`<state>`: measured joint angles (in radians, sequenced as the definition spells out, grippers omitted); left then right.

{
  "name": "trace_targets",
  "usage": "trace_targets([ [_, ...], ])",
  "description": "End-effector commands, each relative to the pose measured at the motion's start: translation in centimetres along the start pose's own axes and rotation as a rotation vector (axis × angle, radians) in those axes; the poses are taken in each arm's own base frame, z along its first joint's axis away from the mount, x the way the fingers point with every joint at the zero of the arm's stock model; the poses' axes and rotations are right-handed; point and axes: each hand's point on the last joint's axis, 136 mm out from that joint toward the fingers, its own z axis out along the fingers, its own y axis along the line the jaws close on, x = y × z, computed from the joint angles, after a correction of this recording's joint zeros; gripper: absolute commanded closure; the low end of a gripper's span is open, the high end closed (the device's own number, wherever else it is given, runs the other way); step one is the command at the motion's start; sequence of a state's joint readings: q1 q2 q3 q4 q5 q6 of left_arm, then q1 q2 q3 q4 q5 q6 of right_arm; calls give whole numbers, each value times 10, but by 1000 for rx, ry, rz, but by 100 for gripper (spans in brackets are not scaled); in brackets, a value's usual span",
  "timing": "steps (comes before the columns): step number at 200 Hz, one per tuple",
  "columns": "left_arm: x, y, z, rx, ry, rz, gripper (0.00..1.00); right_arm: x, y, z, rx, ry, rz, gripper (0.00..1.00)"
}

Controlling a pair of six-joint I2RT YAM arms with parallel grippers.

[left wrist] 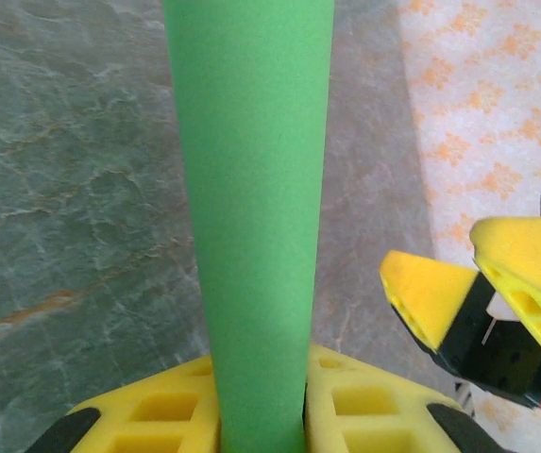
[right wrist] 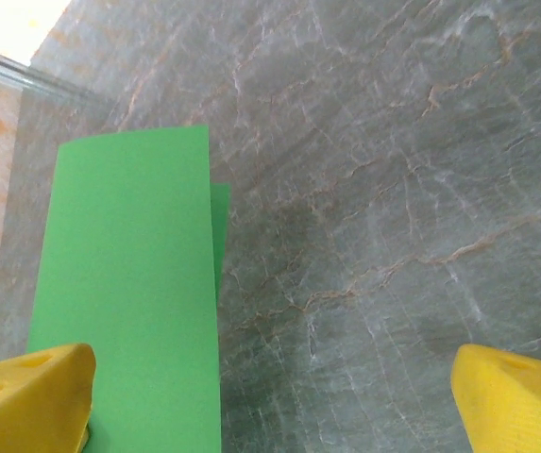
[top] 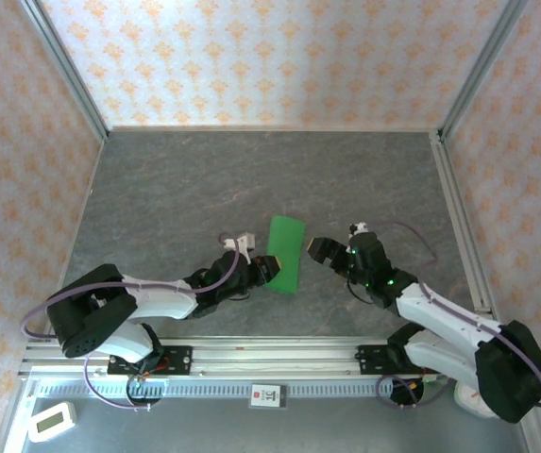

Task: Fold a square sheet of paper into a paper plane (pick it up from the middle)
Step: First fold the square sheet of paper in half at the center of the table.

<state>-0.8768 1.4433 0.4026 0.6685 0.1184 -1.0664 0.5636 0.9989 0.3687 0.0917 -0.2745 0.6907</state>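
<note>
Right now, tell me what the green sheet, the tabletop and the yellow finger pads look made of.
Green sheet: thin matte paper, folded over. Tabletop: grey veined stone look, possibly laminate. Finger pads: yellow moulded plastic, probably; open cells.

L gripper [top: 268,267] clamped, R gripper [top: 329,253] wide open

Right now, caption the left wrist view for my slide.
Left gripper shut on the folded green paper, right gripper open alongside.
</note>
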Motion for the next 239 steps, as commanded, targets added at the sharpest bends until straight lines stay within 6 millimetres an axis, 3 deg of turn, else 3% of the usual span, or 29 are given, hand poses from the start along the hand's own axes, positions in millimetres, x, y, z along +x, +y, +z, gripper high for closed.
trace_targets([
  [1, -3, 10, 3, -35, -37, -19, 77, -7, 19, 3, -70, -1, -1, 4],
  [48, 3, 29, 14, -121, -13, -20, 76, -4, 27, 15, -105, 36, 3, 5],
  [89, 5, 41, 14, -167, -15, -25, 60, -1, 33, 24, -135, 66, 17, 7],
  [156, -3, 48, 3, -226, -44, 42, 42, 4, 33, 36, -141, 93, 22, 8],
  [239, -5, 60, 3, -349, 3, 227, 41, 6, 44, 43, -189, 124, 8, 11],
])
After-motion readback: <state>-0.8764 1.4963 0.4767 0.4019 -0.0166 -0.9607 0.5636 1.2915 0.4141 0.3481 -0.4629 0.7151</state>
